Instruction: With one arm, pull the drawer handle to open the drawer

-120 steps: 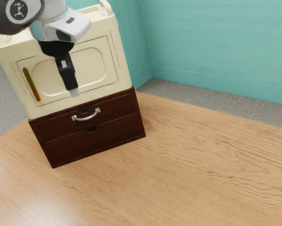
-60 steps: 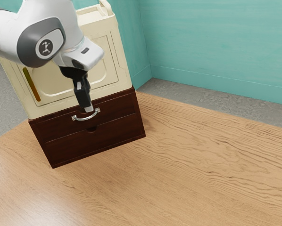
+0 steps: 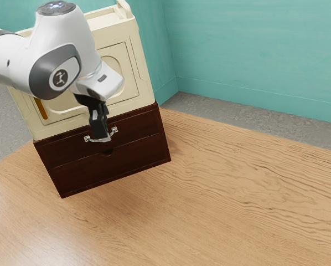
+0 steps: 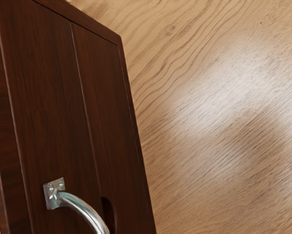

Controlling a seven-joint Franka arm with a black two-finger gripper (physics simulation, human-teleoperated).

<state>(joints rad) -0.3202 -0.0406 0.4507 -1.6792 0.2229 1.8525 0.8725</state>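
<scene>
My gripper (image 3: 102, 137) points down at the front of the dark brown cabinet, its tip over the middle of the silver handle (image 3: 114, 131) and hiding that part of the bar. Both mounts of the handle stay visible on either side. The upper drawer (image 3: 139, 125) sits flush with the cabinet front. From the wrist view, one mount and the curved bar of the handle (image 4: 82, 207) appear at the lower edge, against the brown drawer front (image 4: 53, 117). Whether the handle is gripped is hidden.
A cream box (image 3: 138, 91) with raised rims stands on top of the cabinet. Below is a lower drawer (image 3: 138, 152) with a notch. The wooden table (image 3: 221, 199) extends in front and toward the exterior view's right, where a teal wall (image 3: 254, 55) rises behind.
The arm has come down and toward the exterior view's right, bringing my gripper from in front of the cream box to the handle. Cabinet and drawers have not moved.
</scene>
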